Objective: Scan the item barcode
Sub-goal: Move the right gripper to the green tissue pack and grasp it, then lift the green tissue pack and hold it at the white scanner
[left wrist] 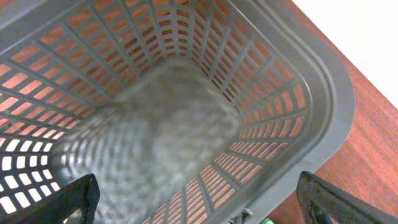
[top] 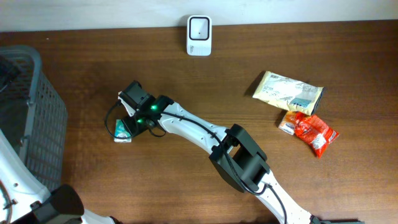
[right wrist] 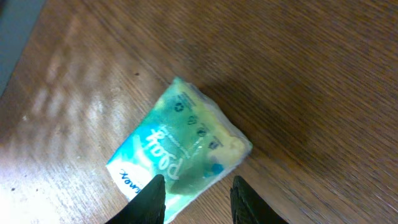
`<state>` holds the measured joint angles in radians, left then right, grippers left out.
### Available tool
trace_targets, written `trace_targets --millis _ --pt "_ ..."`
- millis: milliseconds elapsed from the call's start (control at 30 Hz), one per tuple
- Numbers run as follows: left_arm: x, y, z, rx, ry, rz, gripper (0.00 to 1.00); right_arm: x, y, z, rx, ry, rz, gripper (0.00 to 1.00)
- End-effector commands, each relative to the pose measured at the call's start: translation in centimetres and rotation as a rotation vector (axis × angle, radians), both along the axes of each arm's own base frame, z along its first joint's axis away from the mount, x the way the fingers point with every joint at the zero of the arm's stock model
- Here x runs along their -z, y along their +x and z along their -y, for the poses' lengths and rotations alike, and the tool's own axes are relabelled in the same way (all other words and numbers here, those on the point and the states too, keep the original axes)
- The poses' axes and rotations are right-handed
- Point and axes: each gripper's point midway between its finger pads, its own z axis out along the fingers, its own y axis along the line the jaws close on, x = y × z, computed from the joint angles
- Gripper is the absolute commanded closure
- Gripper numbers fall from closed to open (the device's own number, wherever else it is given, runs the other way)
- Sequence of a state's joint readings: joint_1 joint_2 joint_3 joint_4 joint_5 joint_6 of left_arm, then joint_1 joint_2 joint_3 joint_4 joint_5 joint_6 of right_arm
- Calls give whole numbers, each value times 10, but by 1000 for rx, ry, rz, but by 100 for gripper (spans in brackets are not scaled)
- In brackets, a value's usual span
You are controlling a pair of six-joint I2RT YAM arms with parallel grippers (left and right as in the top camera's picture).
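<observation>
One basket (top: 50, 124) left, scanner (top: 199, 35) beyond

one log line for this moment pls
phase: pickup | right gripper: astride green packet, grip unclear | left gripper: open above basket | scan: not yet done, scanner at far edge

Three views: one high, two close

The overhead camera looks straight down on the whole table (top: 311, 62) from afar. The left wrist camera peers into the basket (left wrist: 336, 106), and the right wrist camera hangs close over the green packet (right wrist: 186, 143). Both also appear overhead.
</observation>
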<state>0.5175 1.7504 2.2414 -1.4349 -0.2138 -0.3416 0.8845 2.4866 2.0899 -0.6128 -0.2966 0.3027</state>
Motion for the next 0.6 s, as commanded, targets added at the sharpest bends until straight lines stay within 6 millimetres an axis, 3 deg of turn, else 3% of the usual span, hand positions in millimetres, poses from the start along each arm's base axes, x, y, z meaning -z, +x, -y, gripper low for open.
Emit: trace_targets --millis 0,133,267,300,333,400,467,500,533,567 --pt "-5 -1 -1 -10 3 16 1 17 -5 0 -68 -6 -5 66" --pt "-5 -1 -1 -10 3 16 1 44 -8 10 -66 -58 -47 71" --pt "-5 -1 -1 -10 3 16 1 54 -10 16 -62 -82 -69 89" --pt "-5 -1 -1 -10 3 16 1 48 -7 19 -55 -83 -70 96" --pt "-5 -1 -1 -10 3 16 1 37 -3 23 -47 -75 -77 96" --pt "-5 -1 -1 -10 3 16 1 -9 12 41 -42 -28 -104 96" --pt "-5 -1 -1 -10 3 16 1 -40 19 64 -68 -1 -130 96" --pt "-5 -1 -1 -10 3 16 1 -55 24 85 -80 5 -151 96" --pt "-5 -1 -1 -10 3 16 1 -70 31 119 -85 0 -178 96" --pt "-5 -1 -1 -10 3 16 1 -72 38 151 -87 -28 -191 96"
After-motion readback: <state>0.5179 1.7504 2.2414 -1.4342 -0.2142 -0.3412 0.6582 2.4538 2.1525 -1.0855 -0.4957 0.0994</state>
